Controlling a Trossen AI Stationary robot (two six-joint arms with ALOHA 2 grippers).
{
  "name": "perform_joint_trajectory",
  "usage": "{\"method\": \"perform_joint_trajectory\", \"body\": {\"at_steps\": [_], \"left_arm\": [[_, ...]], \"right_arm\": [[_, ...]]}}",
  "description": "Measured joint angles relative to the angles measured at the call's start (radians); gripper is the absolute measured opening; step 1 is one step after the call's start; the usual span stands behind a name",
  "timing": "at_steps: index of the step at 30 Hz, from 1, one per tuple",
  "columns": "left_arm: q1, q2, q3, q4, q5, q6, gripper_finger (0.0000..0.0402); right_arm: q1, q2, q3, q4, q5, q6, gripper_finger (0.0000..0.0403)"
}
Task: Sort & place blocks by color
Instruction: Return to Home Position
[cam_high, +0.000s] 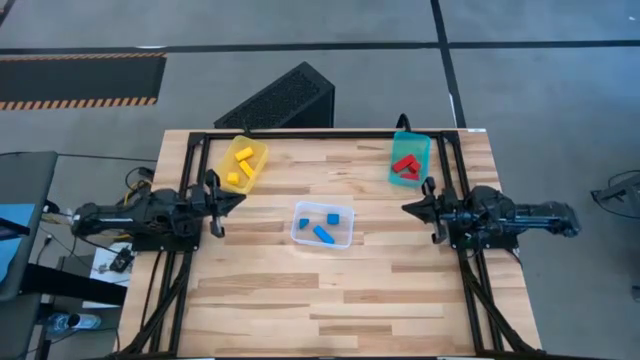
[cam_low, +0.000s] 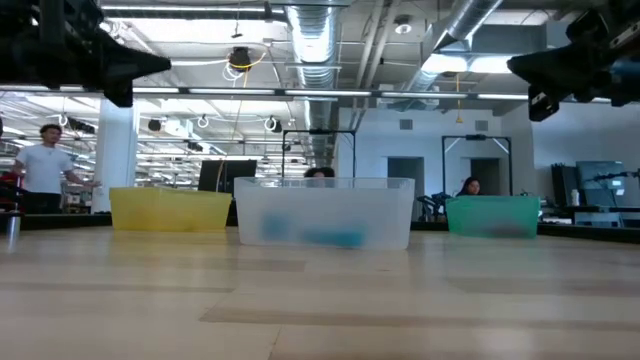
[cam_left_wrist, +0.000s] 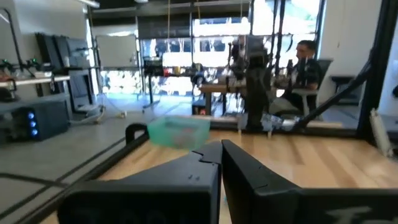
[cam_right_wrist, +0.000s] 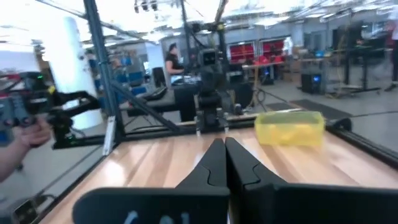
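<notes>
1. I am holding my left tool (cam_high: 235, 200) at the left side of the worktop (cam_high: 300, 300), just beside the yellow bin (cam_high: 256, 172). Its fingers are pressed together and pinching nothing.
2. I am holding my right tool (cam_high: 408, 208) the same way at the right side, near the teal bin (cam_high: 423, 160), with its fingers also pressed together and empty. The two tools are pointing inward at each other, and the low view shows both hanging above the wood, not resting on it.
3. The yellow blocks (cam_high: 241, 166) are lying in the yellow bin and the red blocks (cam_high: 404, 166) in the teal bin. The blue blocks (cam_high: 322, 233) are lying in the clear bin (cam_high: 298, 238), which is sitting in the middle between my tools.
4. No loose block is showing on the bare wood, so I am judging the sorting finished. That is why neither tool is carrying anything.
5. The bins are standing well apart, so each colour is sitting alone with no mixing.
6. With both arms drawn out to the edges, I am reading this as a rest pose, with little left to go wrong.
</notes>
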Motion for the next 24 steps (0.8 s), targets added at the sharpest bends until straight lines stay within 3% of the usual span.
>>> {"method": "perform_joint_trajectory", "body": {"at_steps": [4,10,24], "left_arm": [[0.003,0.011,-0.044,0.087,-0.020,0.043,0.0000],[0.007,0.009,-0.043,0.061,0.021,0.016,0.0000],[0.007,0.013,-0.045,-0.009,0.033,-0.006,0.0000]], "right_arm": [[-0.031,0.004,0.000,-0.043,-0.041,0.003,0.0005],[-0.046,0.013,-0.001,-0.121,0.042,0.011,0.0020],[-0.045,0.019,0.000,-0.127,0.057,0.010,0.0031]]}}
